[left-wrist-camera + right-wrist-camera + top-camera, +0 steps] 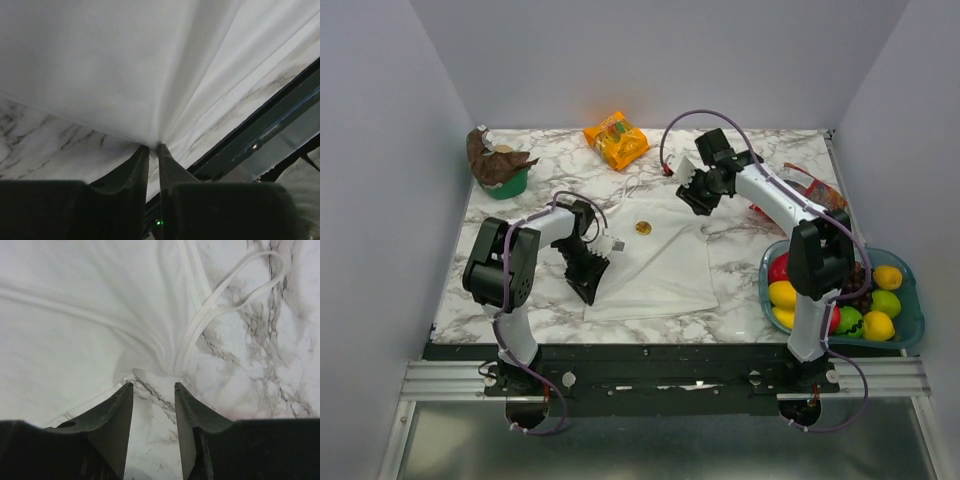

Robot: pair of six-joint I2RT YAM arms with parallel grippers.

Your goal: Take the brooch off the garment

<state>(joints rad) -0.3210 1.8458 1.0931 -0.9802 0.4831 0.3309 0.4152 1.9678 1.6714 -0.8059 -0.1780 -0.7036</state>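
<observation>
On the worktop [735, 300], the brooch [643, 227] is located on the garment [660, 270], at about 8 o'clock from the right end effector [697, 203], which is parted, empty and judged nearer. The left end effector [588, 275] is clamped on the garment's edge. Fruit [878, 325] is contained in the blue bowl [917, 310] at 3 o'clock.
</observation>
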